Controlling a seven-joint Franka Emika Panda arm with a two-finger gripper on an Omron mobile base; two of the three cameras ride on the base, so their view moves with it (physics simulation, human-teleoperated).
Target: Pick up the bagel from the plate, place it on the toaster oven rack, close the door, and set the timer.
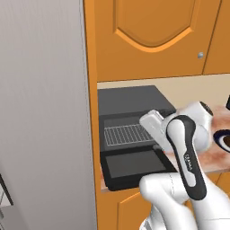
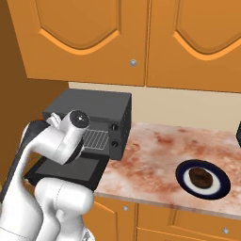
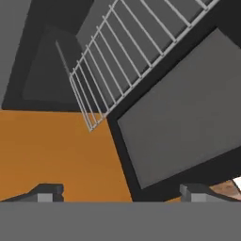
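The dark brown bagel point(image 2: 200, 177) lies on the white, navy-ringed plate point(image 2: 182, 172), far right on the counter; the plate's edge point(image 1: 219, 136) also peeks in at the right of the left base view. The black toaster oven point(image 1: 132, 99) point(image 2: 94, 106) stands with its door point(image 1: 134, 164) point(image 2: 89, 168) point(image 3: 183, 127) folded down flat. Inside, the silver wire rack point(image 1: 128, 134) point(image 2: 96, 138) point(image 3: 136, 56) is bare. My gripper point(image 3: 121, 195) hovers over the door's front edge, looking down at door and rack, open, with nothing between its fingertips point(image 3: 44, 193).
Two dark knobs point(image 2: 114, 126) sit on the right side of the oven's front. Orange wall cabinets point(image 2: 94, 33) hang above, and a tall grey panel point(image 1: 45, 112) stands left of the oven. The reddish marble counter point(image 2: 160, 146) stretches between oven and plate. A dark object point(image 2: 238, 136) sits at the far right.
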